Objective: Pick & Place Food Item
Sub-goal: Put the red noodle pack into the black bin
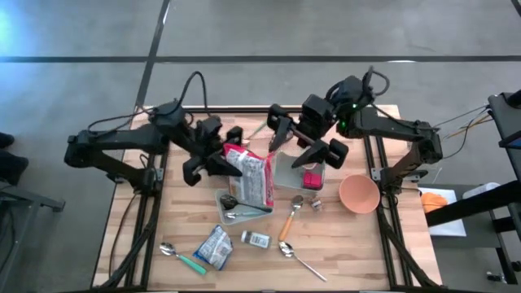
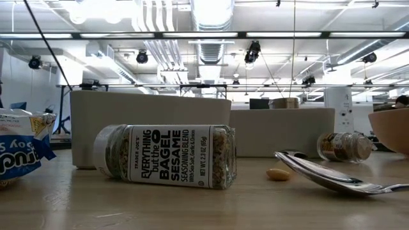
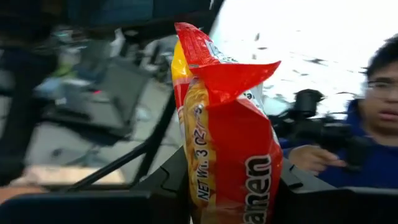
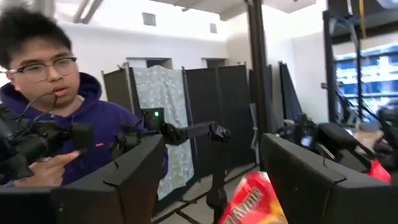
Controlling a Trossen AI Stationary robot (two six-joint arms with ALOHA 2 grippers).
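The left pincer [image 1: 218,159] pinches the upright noodle packet [image 1: 254,175]; the right pincer [image 1: 295,140], spread wide, hovers just beside its top.

- Seasoning jar [image 2: 165,156], lying on its side: "TRADER JOE'S EVERYTHING but the BAGEL SESAME SEASONING BLEND, NET WT. 2.3 OZ (65g)" is read.
- Red packet [image 3: 230,149]: "NET WT. 3 OZ" is read.

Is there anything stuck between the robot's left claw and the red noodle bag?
No. The left gripper is already shut on the red noodle bag, holding it up above the table. The right gripper is open just beside it, and nothing visible sits between them.
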